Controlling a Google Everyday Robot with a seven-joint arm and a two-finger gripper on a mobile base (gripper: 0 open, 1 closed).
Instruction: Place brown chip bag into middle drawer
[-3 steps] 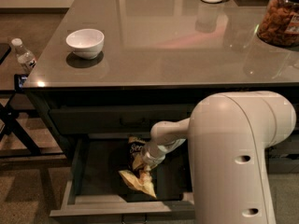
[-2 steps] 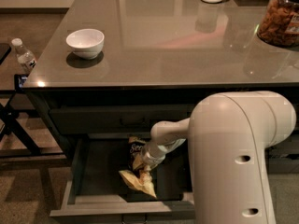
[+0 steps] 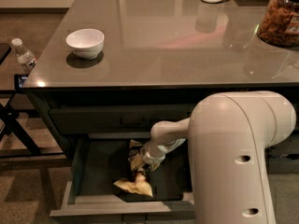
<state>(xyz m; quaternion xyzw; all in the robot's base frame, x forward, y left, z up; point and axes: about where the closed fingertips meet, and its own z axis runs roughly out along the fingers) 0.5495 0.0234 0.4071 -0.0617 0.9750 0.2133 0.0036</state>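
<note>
Gripper [image 3: 145, 164] lowered into the open middle drawer [image 3: 117, 212], its tip hidden by the wrist. I cannot tell whether it pinches the brown chip bag [image 3: 134, 185] or has let go.

Bag: crumpled, inside the drawer, lower end on the dark bottom near the front panel, upper end rising to touch the gripper.

Risks, as I judge them: if I lift away with the foil caught, the bag leaves the drawer. If its raised end stands above the side walls, closing would crush it.

Containers: the drawer holds only the bag, as far as I can see. The white bowl [image 3: 85, 42] on the bench [image 3: 177, 55] looks empty. The clear jar [image 3: 279, 17] holds brown snacks.
</note>
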